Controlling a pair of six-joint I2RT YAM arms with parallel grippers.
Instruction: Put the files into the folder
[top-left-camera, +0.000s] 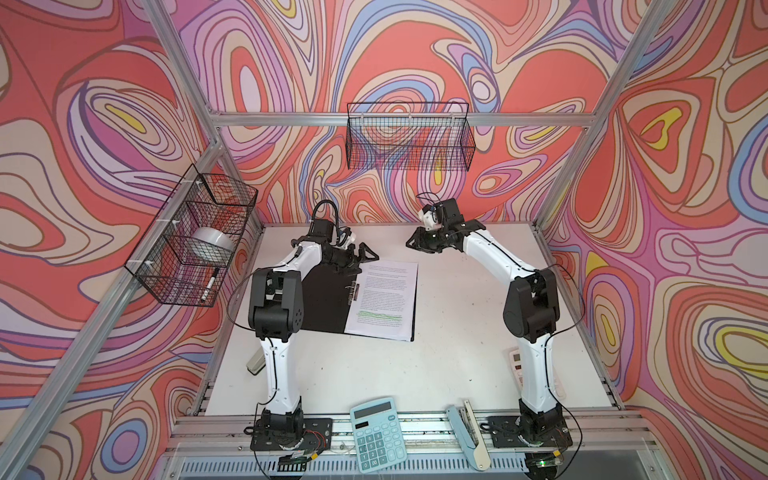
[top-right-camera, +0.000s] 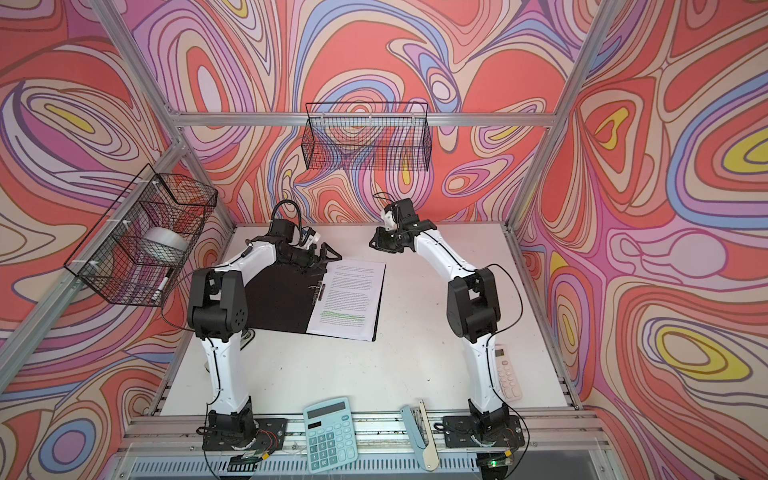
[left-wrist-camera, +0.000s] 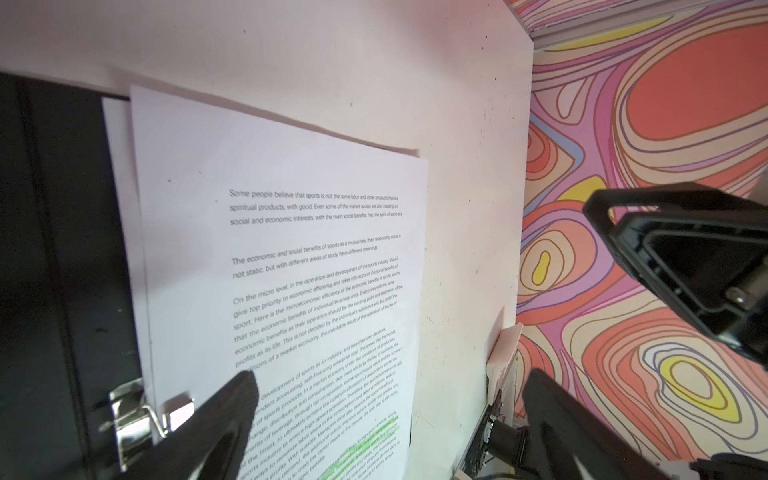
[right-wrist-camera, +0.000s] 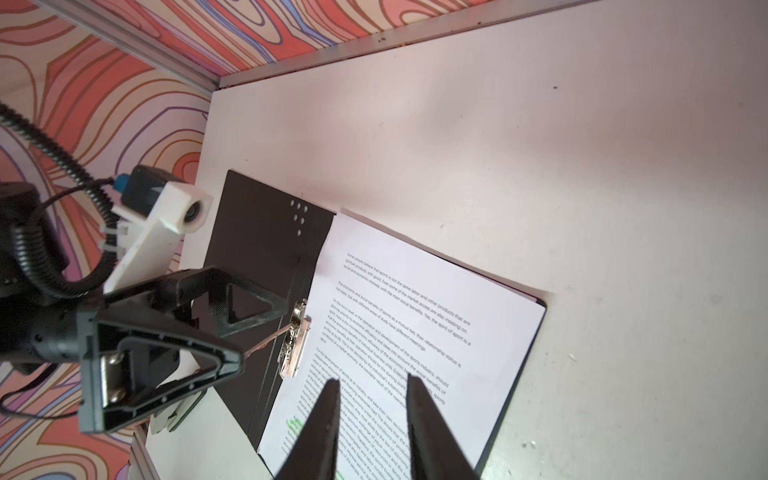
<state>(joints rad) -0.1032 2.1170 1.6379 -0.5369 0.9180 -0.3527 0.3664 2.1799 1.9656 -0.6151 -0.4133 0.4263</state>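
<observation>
Finds the files (top-left-camera: 384, 297), a thin stack of white printed paper sheets with green-highlighted lines toward the 6 o'clock end, lying flat on the 3 o'clock leaf of the folder (top-left-camera: 322, 303), a flat cover opened wide with the black inside up. Puts that folder at roughly 10 o'clock from the middle of the white tabletop (top-left-camera: 457, 332). Shows the small metal clip (top-left-camera: 354, 291) on the spine, touching the 9 o'clock edge of the sheets; cannot tell whether pressing on them or merely beside. Looks laid out this way for squaring the sheets against the spine and for folding the bare black leaf at 9 o'clock over them. Judging by that, leaves clamping and closing to do.

Has the left end effector (top-left-camera: 362, 254) hovering over the folder's 12 o'clock edge, jaws spread fully and gripping nothing, forearm stretched low toward 1 o'clock, probably for staying clear of the paper. Has the right end effector (top-left-camera: 415, 243) at 1 o'clock of the files, apart from them, pointing toward 9 o'clock, jaws parted by a narrow gap with nothing between, elbow raised high and wrist tipped down toward the sheets.

Leaves a teal calculator (top-left-camera: 378, 434) and a pale blue stapler (top-left-camera: 469, 436) at the tabletop's 6 o'clock rim, well apart from the folder.
</observation>
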